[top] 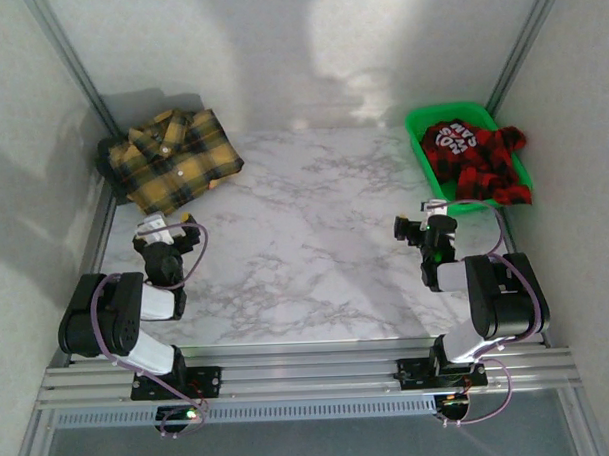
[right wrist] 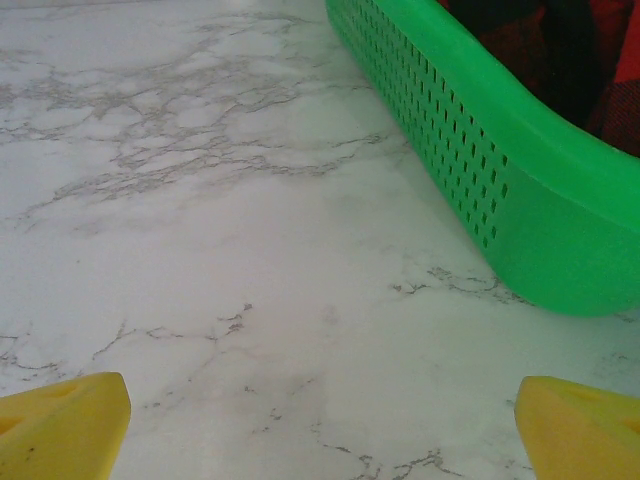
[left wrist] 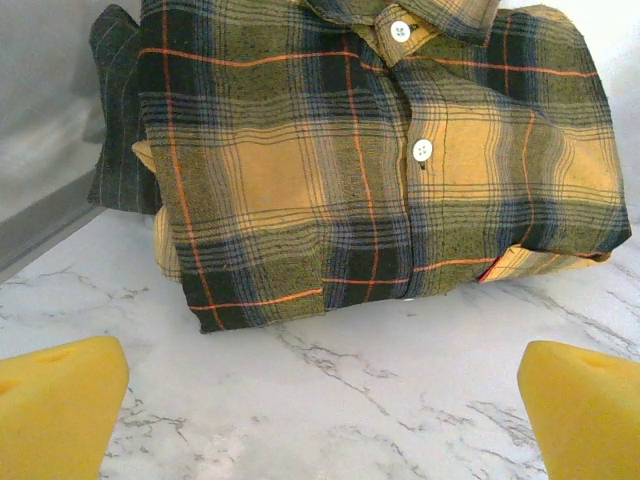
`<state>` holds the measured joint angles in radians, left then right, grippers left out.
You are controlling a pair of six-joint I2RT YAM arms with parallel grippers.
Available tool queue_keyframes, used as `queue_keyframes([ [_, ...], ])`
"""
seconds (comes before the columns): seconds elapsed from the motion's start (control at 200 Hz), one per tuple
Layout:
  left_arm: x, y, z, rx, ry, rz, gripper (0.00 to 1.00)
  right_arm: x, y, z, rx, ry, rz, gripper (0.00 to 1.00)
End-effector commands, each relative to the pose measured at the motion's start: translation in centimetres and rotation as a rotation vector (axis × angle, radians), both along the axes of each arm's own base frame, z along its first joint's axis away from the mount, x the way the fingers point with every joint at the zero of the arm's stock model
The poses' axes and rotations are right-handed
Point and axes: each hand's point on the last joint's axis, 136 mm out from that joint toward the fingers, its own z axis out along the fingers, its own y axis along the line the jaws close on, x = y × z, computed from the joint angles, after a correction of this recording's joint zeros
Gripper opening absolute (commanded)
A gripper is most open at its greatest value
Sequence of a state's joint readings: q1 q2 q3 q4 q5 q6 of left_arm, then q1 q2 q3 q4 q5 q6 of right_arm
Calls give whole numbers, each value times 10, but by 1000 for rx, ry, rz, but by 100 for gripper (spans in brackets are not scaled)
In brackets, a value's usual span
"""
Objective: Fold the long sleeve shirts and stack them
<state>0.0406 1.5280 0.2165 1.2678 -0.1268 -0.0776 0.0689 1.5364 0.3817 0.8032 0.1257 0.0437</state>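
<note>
Far left, yellow shirt (top: 172, 158) folded, red shirt (top: 477, 154) in tray (top: 449, 112)

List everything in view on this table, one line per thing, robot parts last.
yellow-and-black plaid shirt: one, yellow and black check with white buttons, folded at the table's far left corner.
red-and-black plaid shirt: one, red and black check with white lettering, bunched in the tray, spilling over its right rim.
green tray: one, green perforated plastic, far right corner of the table.
table: one, white marble pattern, under everything.
left gripper: one, yellow-tipped, open, just short of the yellow-and-black plaid shirt, holding nothing.
right gripper: one, yellow-tipped, open, beside the green tray, apart from it.
</note>
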Motion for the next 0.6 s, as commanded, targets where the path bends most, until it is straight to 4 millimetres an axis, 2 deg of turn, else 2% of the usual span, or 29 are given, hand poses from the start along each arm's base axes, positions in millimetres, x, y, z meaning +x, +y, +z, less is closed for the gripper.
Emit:
queue_keyframes([
  [0.0, 0, 0, 7, 6, -30, 5, 100, 6, 2, 9, -2, -27, 18, 99],
  [0.305, 0, 0, 7, 6, -30, 5, 100, 7, 2, 10, -2, -29, 19, 99],
  [0.37, 7, -10, 17, 22, -23, -53, 100, 6, 8, 19, -32, -14, 31, 99],
  [0.39, 12, -14, 18, 30, 16, -69, 99, 10, 11, 32, -49, -7, 33, 99],
  [0.425, 22, -18, 28, 26, 72, -75, 100, 5, 20, 49, -40, 28, 53, 99],
  [0.466, 32, -24, 52, -8, 76, -96, 100, -6, 34, 67, 16, 40, 98, 99],
  [0.546, 31, -50, 99, -28, 30, -189, 99, -38, 56, 103, 79, -13, 153, 99],
  [0.596, 27, -61, 127, -60, 0, -194, 100, -58, 60, 114, 98, -1, 143, 99],
])
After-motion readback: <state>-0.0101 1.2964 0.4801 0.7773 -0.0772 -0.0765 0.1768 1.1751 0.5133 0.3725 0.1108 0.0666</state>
